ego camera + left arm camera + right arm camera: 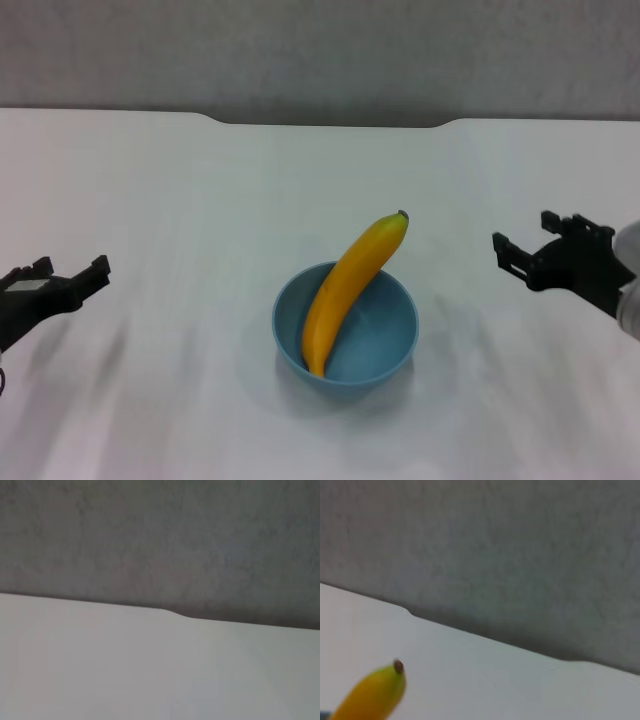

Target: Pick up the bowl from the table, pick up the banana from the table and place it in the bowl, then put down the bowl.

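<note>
The light-blue bowl (372, 330) stands on the white table (180, 200) near the front middle. The yellow-orange banana (350, 285) lies in it, its lower end on the bowl's bottom and its dark tip leaning out over the far rim. The banana's tip also shows in the right wrist view (375, 692). My left gripper (70, 272) is open and empty at the left edge, well away from the bowl. My right gripper (525, 242) is open and empty to the right of the bowl, clear of it.
The table's far edge has a notch (330, 122) with a grey wall behind it. The left wrist view shows only the tabletop (125, 670) and the wall.
</note>
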`<action>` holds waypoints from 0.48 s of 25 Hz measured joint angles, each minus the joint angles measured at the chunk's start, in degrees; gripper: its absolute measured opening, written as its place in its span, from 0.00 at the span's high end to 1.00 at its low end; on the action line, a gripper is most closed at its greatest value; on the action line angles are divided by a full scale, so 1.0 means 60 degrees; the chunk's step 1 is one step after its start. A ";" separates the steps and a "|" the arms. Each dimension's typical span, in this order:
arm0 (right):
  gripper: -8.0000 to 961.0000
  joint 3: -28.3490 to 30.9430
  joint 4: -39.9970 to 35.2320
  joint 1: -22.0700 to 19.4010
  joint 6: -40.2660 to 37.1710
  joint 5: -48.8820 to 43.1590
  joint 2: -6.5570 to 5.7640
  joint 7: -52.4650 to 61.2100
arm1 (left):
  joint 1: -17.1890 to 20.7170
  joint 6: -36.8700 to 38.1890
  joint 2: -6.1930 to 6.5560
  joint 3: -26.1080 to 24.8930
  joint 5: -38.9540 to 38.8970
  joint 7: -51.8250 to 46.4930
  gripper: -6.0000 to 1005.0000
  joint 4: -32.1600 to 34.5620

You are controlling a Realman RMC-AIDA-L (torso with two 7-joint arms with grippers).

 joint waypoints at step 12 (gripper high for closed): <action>0.25 0.0600 -0.3983 0.0011 0.5564 0.8726 0.0021 -0.8617 | 0.0263 -0.0736 -0.0018 0.1329 -0.6340 0.6845 0.17 0.0878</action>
